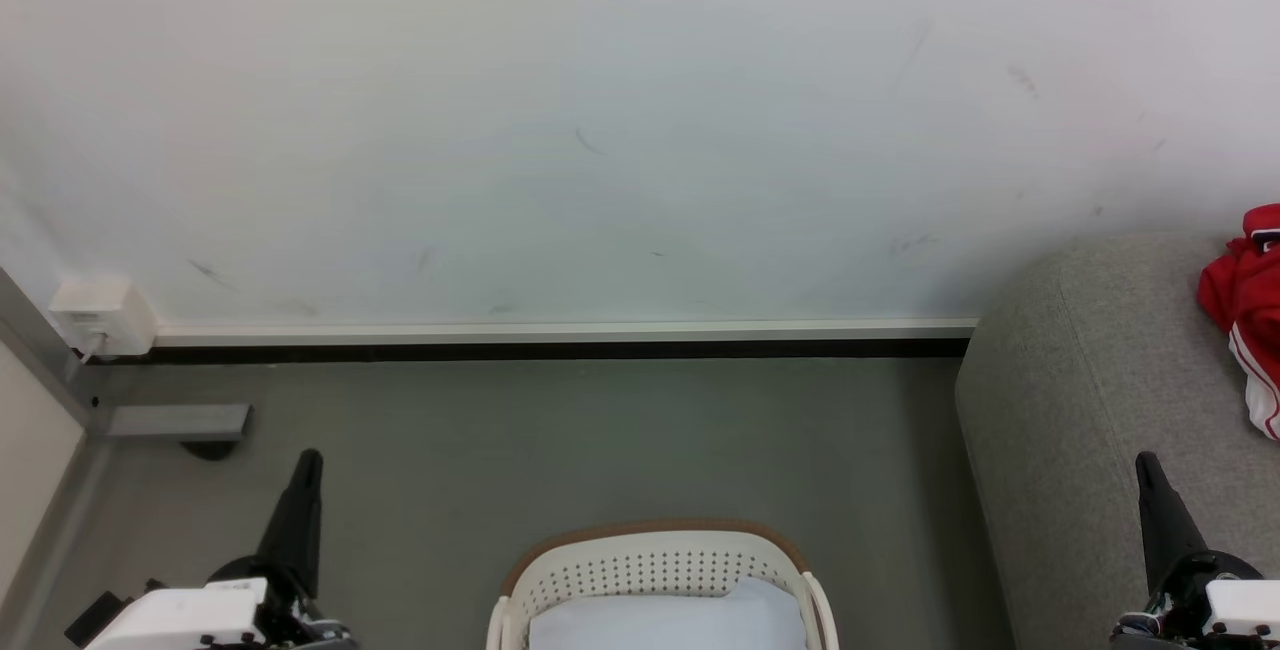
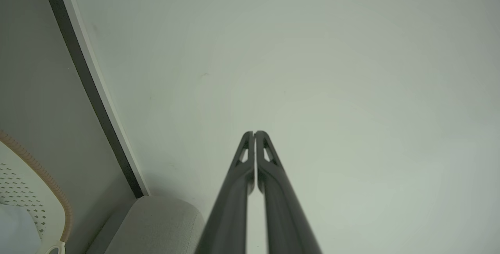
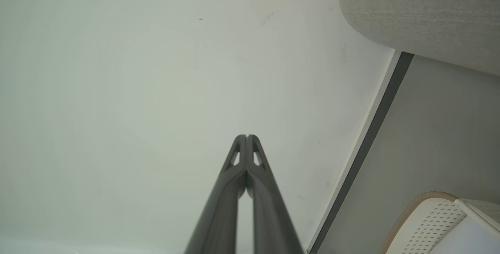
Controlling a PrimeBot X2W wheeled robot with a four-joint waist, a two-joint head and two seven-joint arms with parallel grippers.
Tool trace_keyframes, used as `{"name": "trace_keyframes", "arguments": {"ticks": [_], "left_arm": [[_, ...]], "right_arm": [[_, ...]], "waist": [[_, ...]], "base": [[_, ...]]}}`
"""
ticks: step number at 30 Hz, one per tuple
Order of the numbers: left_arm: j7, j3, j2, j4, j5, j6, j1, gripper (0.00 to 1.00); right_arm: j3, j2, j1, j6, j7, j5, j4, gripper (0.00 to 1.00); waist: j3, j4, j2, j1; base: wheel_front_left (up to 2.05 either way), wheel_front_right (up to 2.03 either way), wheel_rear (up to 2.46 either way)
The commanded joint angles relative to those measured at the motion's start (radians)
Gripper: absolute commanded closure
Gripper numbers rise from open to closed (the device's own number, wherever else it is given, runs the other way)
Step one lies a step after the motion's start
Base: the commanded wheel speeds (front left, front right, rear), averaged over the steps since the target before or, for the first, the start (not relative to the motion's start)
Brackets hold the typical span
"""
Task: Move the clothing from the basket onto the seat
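Left gripper [image 1: 308, 470], right gripper [image 1: 1148, 470]: fingers together, empty. Basket [image 1: 650, 532] shows pale cloth [image 1: 665, 620]; clothing [image 1: 1240, 295] on seat [image 1: 1080, 400]. Best look lower for red before reaching.

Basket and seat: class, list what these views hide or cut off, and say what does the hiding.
1. Head view: the basket is cut by the bottom edge; a pale cloth covers its inside, so anything beneath is hidden.
2. Head view: the red clothing on the seat is cut by the right edge.
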Motion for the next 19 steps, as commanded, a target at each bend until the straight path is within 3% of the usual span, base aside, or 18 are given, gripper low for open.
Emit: {"name": "trace_keyframes", "arguments": {"ticks": [1, 19], "left_arm": [[0.004, 0.003, 0.002, -0.002, -0.014, -0.005, -0.007, 1.0], [0.004, 0.003, 0.002, -0.002, -0.014, -0.005, -0.007, 1.0]], "right_arm": [[0.002, -0.008, -0.008, -0.002, -0.003, 0.007, -0.004, 1.0], [0.007, -0.012, -0.007, -0.002, -0.007, 0.012, -0.004, 1.0]], "waist": [[0.0, 0.0, 0.0, 0.0], [0.0, 0.0, 0.0, 0.0]], "base": [[0.0, 0.0, 0.0], [0.0, 0.0, 0.0]]}}
